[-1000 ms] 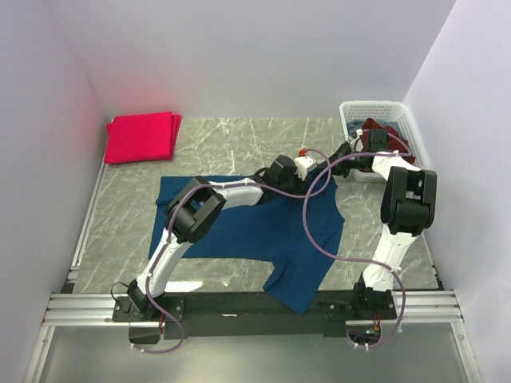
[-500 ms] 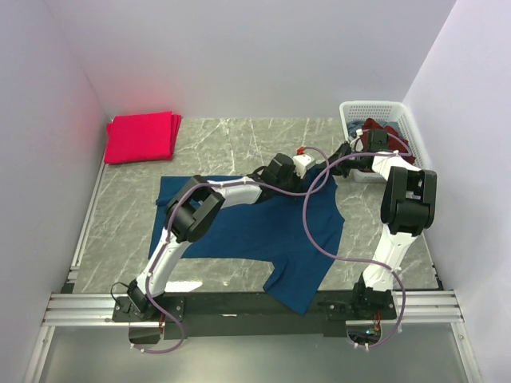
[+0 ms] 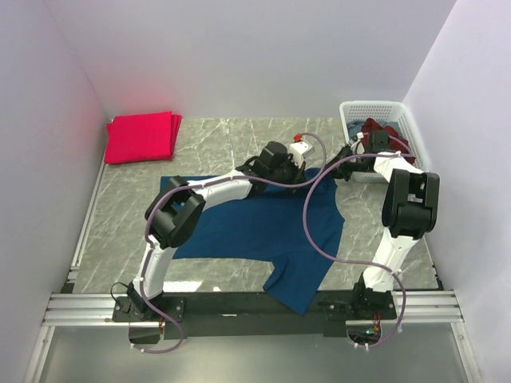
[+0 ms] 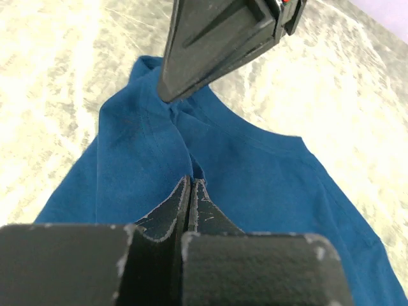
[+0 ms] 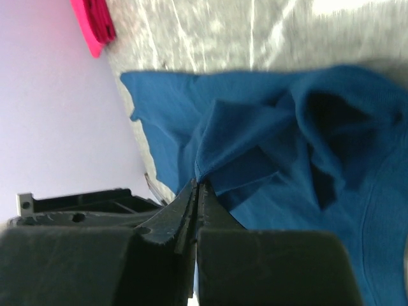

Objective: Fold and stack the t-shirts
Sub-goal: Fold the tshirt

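Now the left gripper (image 4: pixel 191 183) has also been closed on the blue t-shirt (image 4: pixel 268 172), already pinched by the shut right gripper (image 5: pixel 196 185); folding may be started.

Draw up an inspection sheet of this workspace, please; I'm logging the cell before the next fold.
Surface: marble table, no stains seen.
Job's things: blue shirt spread out mid-table, one part trailing over the near edge; red shirts folded and stacked at the far left corner; dark shirts heaped in the basket.
Clutter: nothing seen.
Grippers: left pincer shut on the blue shirt's far edge; right pincer shut on a bunched fold of the same shirt, close beside it.
Cables: purple cable loops over the blue shirt.
Surroundings: plain pale walls on three sides; basket at the far right.
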